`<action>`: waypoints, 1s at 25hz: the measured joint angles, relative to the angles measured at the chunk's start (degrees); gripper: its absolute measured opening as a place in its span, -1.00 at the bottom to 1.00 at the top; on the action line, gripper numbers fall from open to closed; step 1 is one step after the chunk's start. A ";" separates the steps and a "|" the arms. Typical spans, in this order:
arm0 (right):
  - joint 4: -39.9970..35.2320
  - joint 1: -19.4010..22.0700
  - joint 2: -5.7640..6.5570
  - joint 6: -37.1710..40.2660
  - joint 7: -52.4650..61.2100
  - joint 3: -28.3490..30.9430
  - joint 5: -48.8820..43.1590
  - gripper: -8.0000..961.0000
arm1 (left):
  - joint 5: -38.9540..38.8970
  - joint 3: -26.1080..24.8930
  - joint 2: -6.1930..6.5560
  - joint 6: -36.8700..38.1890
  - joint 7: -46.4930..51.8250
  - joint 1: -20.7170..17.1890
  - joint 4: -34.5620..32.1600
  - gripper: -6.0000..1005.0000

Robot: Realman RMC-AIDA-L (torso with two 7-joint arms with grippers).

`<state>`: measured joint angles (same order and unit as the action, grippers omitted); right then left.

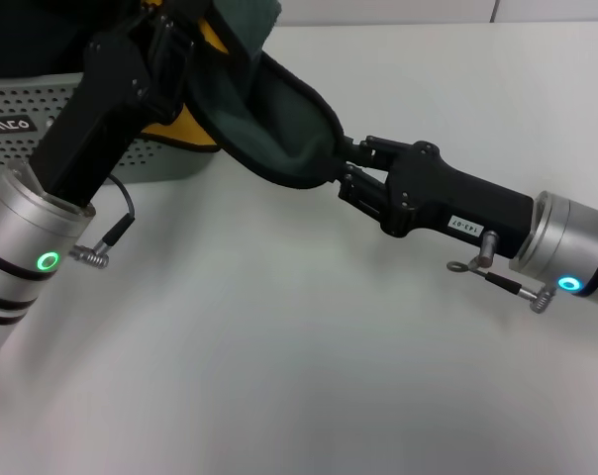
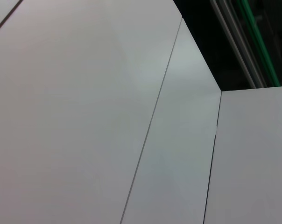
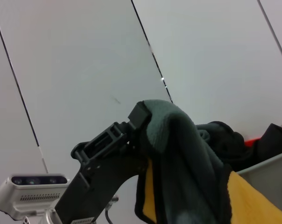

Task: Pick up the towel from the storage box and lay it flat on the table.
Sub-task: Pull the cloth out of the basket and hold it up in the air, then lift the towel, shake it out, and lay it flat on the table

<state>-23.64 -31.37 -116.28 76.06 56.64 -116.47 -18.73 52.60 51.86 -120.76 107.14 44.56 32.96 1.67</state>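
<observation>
Towel [image 1: 279, 129] hangs stretched between both grippers: left gripper [image 1: 195, 40] fingers clamped high by storage box [image 1: 42, 119], right gripper [image 1: 347, 166] fingers closing on the lower edge over the tabletop [image 1: 279, 346].

The left gripper [image 3: 140, 122] is holding the towel [image 3: 187, 154] aloft, apparently clamped; grey-green and yellow faces are draping beside the storage box [image 3: 267, 170] rim, under ceiling panels [image 3: 85, 60].

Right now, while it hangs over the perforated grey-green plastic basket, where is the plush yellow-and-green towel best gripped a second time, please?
Take the plush towel by its black-stitched lower edge, coming from the robot's right: the left gripper pinches its top, so the fold sags that way, where the right gripper is about to clamp it.
</observation>
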 joint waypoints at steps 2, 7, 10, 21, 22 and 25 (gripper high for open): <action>0.00 -0.01 0.00 -0.51 0.00 0.03 0.01 -0.28 | 0.02 0.02 0.00 0.00 0.00 0.00 0.00 -0.92; 0.22 -0.71 0.00 -1.67 -0.52 -0.14 -0.11 -0.50 | 0.13 0.14 0.00 0.00 0.02 0.00 0.00 -0.91; 0.13 -0.78 0.00 -2.30 -1.75 -0.18 -0.39 -0.68 | 0.14 0.22 0.00 -0.02 0.01 0.00 0.03 -0.91; -0.07 0.58 0.02 0.01 -4.97 1.21 0.51 -0.86 | 0.14 0.26 0.00 -0.10 0.07 -1.12 0.23 -0.91; -0.04 0.67 0.06 1.10 -5.49 1.72 0.60 -0.86 | 0.13 0.26 0.00 -0.12 0.06 -1.66 0.35 -0.91; 0.34 0.97 0.39 5.15 -6.52 4.43 0.58 -0.93 | -0.11 0.15 0.00 -0.60 -0.02 -3.53 0.78 -0.91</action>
<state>-23.30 -30.40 -115.89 81.21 50.12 -112.04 -18.15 52.49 52.01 -120.76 106.54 44.54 29.43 2.46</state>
